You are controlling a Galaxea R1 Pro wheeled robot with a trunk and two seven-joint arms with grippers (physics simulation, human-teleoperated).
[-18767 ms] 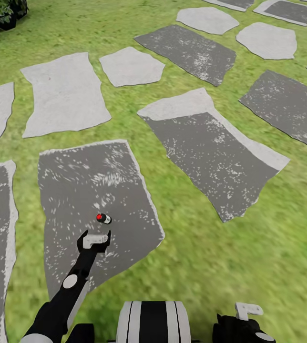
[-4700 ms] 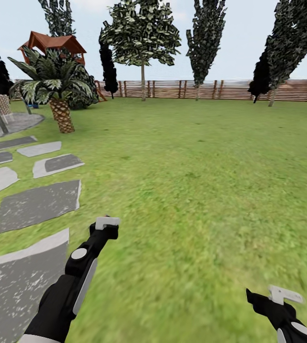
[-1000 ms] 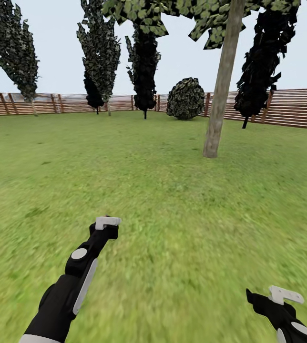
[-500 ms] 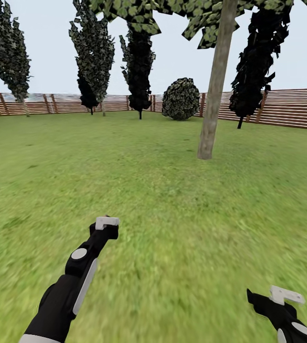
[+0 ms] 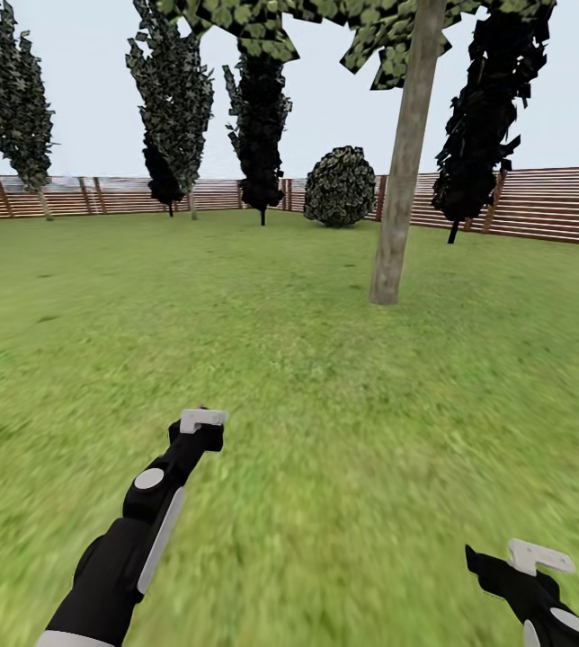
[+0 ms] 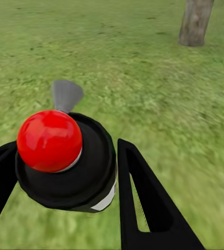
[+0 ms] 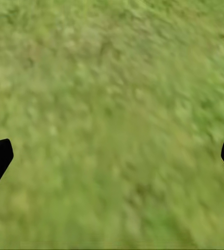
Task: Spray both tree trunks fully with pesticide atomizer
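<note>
Left hand (image 6: 65, 177): clenched on black round-bodied pesticide atomizer with red ball cap (image 6: 65, 159), carried above green lawn (image 5: 325, 377). Right hand (image 7: 112, 156): released, fingers spread wide over grass. Grey-brown straight tree trunk (image 5: 400, 171): ahead on lawn, before brown slatted wooden fence (image 5: 541, 205)

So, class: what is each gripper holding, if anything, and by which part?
The left gripper holds the atomizer, its jaws on either side of the black body below the red cap. The right gripper holds nothing; its jaws stand wide apart over grass.
</note>
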